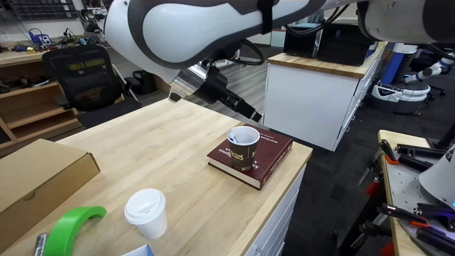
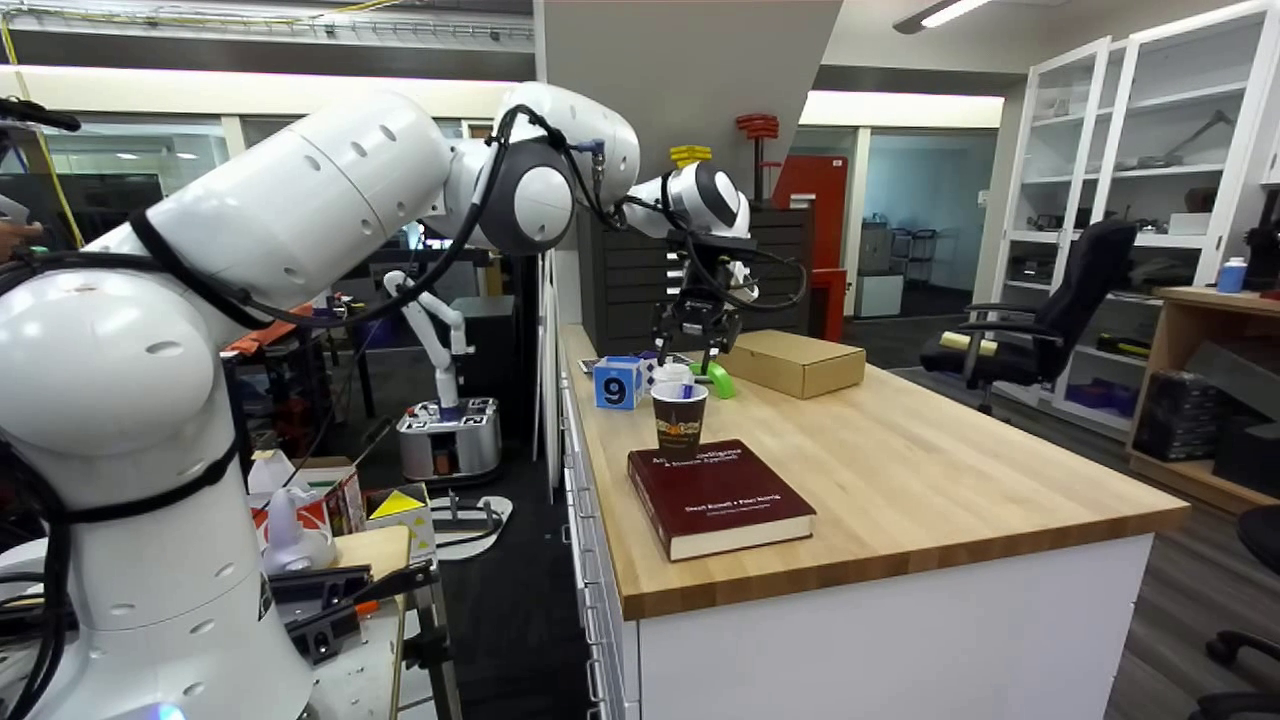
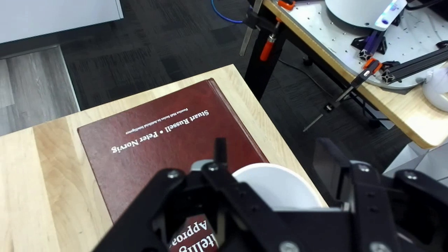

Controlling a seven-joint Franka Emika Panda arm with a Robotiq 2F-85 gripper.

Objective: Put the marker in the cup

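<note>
The cup [image 1: 242,156] is dark brown with a pale rim and white inside. It stands upright on the dark red book [image 1: 272,142]; in an exterior view the cup also shows [image 2: 679,425]. The marker [image 1: 232,136] shows as a white and blue end leaning inside the cup at its rim; its lower part is hidden. A bit of blue marker shows in the cup in an exterior view [image 2: 686,391]. My gripper [image 3: 273,150] is open and empty, fingers wide apart, above the cup and apart from it. In the wrist view the gripper partly covers the cup [image 3: 276,185].
A white lidded cup [image 1: 146,213], a green arch [image 1: 67,227], a cardboard box [image 1: 42,174] and a blue numbered box [image 2: 616,384] stand on the wooden table [image 1: 170,142]. The book lies close to the table's edge. A side table with clamps [image 1: 408,185] stands beyond a floor gap.
</note>
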